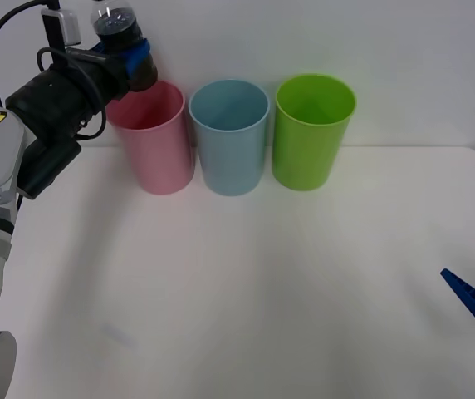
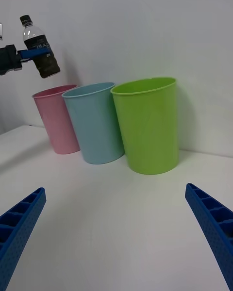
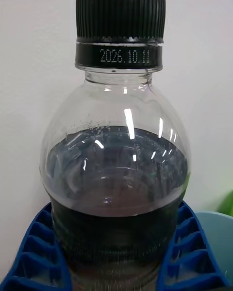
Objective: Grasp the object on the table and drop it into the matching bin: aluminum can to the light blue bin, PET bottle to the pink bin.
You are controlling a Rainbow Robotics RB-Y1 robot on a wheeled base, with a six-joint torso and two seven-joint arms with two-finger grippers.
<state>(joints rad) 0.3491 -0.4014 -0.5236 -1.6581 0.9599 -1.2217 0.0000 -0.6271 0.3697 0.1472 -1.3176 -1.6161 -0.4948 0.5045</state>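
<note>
Front view: the left gripper [image 1: 129, 56] clamps the PET bottle [image 1: 119, 29] in the air above the pink bin [image 1: 152, 137], left of the light blue bin [image 1: 230, 137]. Right wrist view: the right gripper [image 2: 116, 233] hangs spread over the table [image 2: 107, 223]. Left wrist view: blue fingers [image 3: 187, 259] squeeze the bottle's dark body

Glossy clear plastic bottle [image 3: 116, 174] (ridged black cap [image 3: 120, 17]), smooth plastic pink bin [image 1: 153, 137] — matt white table [image 1: 246, 299]
</note>
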